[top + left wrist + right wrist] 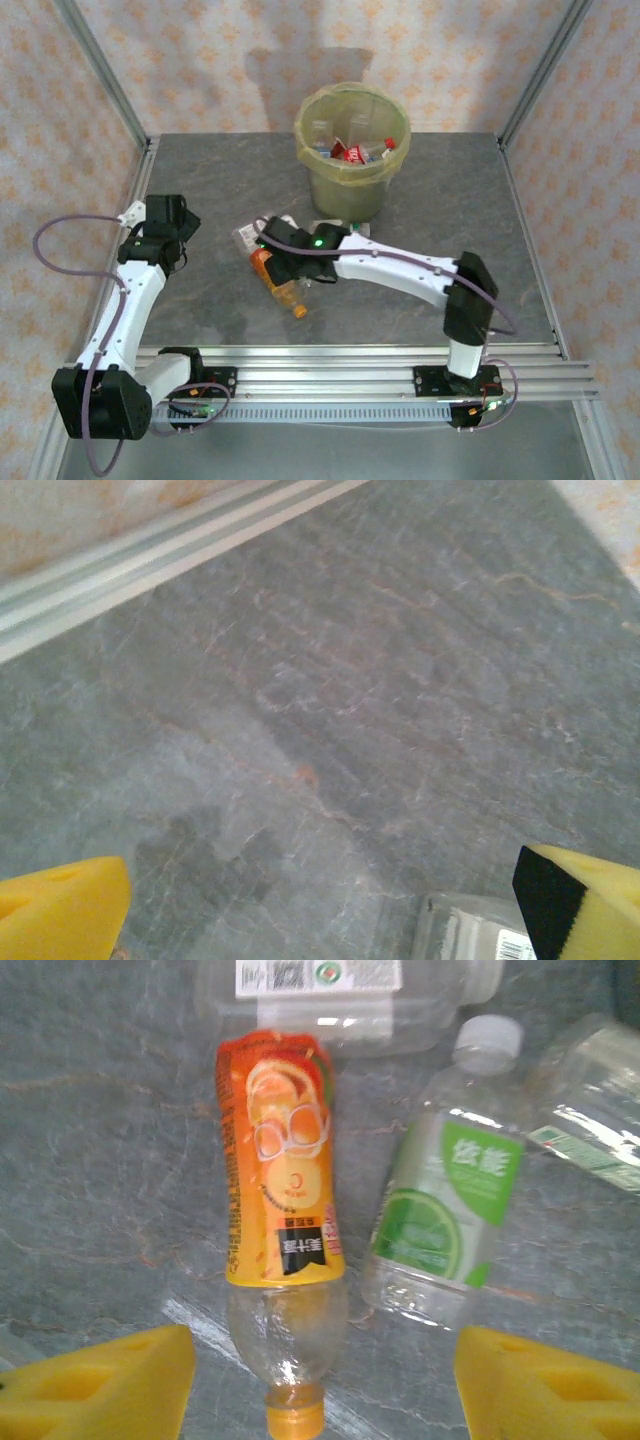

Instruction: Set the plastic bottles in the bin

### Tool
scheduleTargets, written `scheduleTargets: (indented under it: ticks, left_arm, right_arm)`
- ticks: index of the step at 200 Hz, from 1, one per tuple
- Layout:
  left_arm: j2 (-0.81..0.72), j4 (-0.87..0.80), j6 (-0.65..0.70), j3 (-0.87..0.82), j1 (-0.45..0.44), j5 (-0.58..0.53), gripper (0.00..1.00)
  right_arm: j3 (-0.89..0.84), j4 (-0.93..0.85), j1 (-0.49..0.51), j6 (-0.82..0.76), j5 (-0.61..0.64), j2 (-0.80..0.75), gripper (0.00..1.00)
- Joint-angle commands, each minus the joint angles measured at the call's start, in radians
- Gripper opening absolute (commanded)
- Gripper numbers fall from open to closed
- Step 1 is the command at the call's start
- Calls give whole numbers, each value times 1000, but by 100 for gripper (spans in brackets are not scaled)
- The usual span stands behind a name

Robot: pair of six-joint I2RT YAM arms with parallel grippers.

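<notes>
Lying on the grey table are an orange-label bottle (pixel 285 1210) with an orange cap, a green-label bottle (pixel 450 1210) with a white cap, a clear white-label bottle (pixel 350 1000) and another clear bottle (pixel 590 1100). My right gripper (pixel 325 1360) hovers open above them, the orange bottle's neck between its yellow fingers (pixel 110 1380). From above, the right gripper (pixel 278 258) sits over the orange bottle (pixel 282 290). The bin (pixel 352 150), lined in yellow-green, stands behind and holds several bottles. My left gripper (pixel 320 910) is open over bare table, a clear bottle's end (pixel 480 930) at its right finger.
A metal frame with patterned walls (pixel 100 90) encloses the table. An aluminium rail (pixel 350 365) runs along the near edge by the arm bases. The left arm (pixel 125 300) stands at the left side, its gripper (pixel 180 222) left of the bottle cluster.
</notes>
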Motion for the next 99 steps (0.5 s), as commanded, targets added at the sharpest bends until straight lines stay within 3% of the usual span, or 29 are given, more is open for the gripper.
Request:
scheduleTargets:
  ticks: [1,99]
  left_arm:
    - [-14,10,-52,-41,42,88,100]
    - [-29,27,-60,-85,80,96,100]
  right_arm:
    - [91,-44,15,-30,14,81,69]
    - [380,-142,19,-111,87,399,70]
